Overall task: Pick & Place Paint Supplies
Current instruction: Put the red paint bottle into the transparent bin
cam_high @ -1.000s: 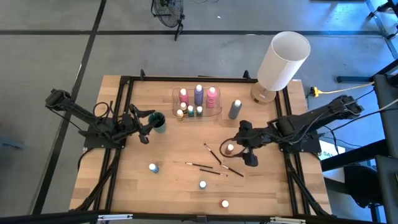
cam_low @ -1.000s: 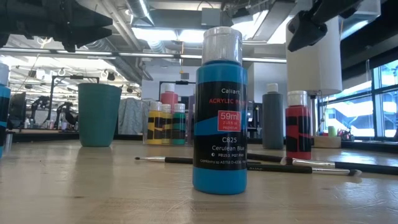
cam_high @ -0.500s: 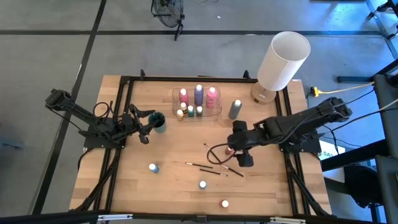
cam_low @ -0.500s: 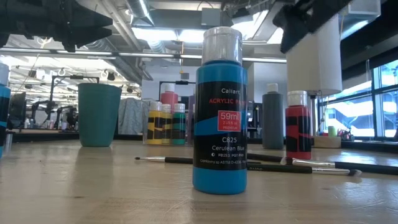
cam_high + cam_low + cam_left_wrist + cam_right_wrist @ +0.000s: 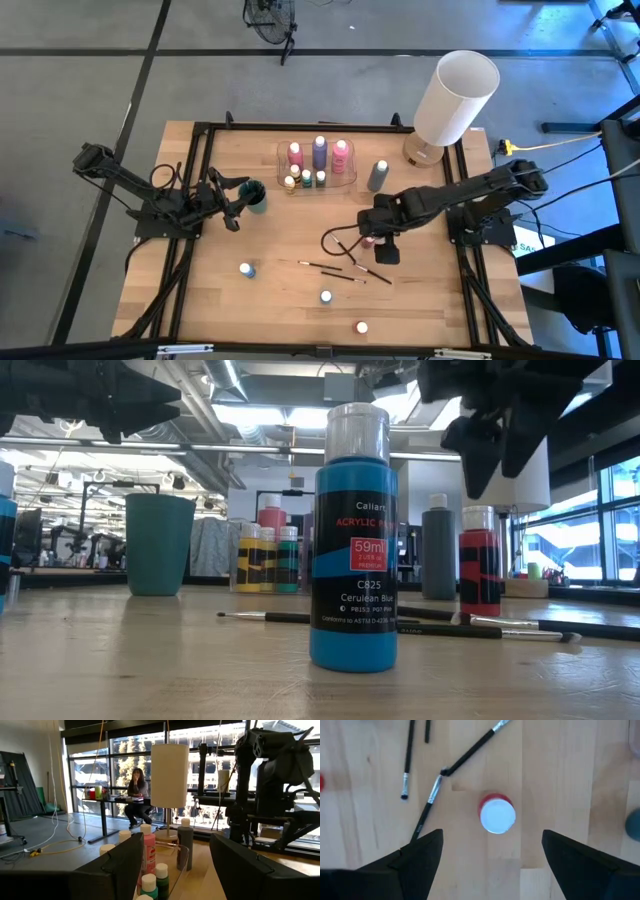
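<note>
From my station, the right gripper (image 5: 487,852) hangs with its fingers spread wide and empty straight above the red paint bottle (image 5: 496,814), which stands upright, white cap facing the wrist camera, between the fingers' lines. Paintbrushes (image 5: 427,805) lie just beside it. I judge a straight descent would straddle it. Farther off, the clear tray (image 5: 346,181) holds pink, purple, yellow and green bottles. The left gripper (image 5: 238,199) waits open and empty by the teal cup (image 5: 256,193).
</note>
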You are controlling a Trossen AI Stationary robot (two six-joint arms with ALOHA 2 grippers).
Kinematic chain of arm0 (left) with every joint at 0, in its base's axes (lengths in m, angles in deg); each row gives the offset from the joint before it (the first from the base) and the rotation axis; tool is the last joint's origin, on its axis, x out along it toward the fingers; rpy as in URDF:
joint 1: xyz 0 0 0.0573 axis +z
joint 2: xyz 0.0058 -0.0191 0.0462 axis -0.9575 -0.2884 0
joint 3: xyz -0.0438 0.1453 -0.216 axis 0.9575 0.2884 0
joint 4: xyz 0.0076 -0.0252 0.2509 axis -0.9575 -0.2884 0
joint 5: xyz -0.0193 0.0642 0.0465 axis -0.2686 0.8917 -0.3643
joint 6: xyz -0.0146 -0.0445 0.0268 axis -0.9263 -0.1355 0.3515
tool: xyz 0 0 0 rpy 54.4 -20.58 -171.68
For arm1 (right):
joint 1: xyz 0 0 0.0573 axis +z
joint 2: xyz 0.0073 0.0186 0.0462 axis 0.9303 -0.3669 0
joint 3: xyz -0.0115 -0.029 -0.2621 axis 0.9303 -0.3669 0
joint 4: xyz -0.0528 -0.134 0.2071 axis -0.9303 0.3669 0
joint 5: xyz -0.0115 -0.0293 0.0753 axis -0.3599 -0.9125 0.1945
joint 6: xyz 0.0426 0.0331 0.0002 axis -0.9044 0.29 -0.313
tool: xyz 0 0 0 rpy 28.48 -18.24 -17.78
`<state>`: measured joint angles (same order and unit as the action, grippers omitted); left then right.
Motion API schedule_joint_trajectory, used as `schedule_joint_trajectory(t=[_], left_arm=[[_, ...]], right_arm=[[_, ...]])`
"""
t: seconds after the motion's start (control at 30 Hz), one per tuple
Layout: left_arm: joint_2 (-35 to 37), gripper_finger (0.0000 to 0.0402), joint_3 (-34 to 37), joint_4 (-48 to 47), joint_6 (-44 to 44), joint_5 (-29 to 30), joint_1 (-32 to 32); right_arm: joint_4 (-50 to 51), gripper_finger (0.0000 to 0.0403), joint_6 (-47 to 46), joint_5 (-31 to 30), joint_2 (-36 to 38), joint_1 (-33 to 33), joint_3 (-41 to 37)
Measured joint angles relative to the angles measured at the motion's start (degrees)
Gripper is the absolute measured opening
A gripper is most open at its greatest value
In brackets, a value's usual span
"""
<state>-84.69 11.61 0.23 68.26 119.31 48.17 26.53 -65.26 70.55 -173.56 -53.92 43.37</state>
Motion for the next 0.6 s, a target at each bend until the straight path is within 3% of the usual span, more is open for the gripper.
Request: schedule_joint_trajectory(t=[0.6], left_arm=[[0.0, 0.0224, 0.0, 0.01, 0.0, -0.02, -0.02]], right_arm=[[-2.56, 0.0344, 0.61, 0.54, -2.15, -0.43, 0.0]])
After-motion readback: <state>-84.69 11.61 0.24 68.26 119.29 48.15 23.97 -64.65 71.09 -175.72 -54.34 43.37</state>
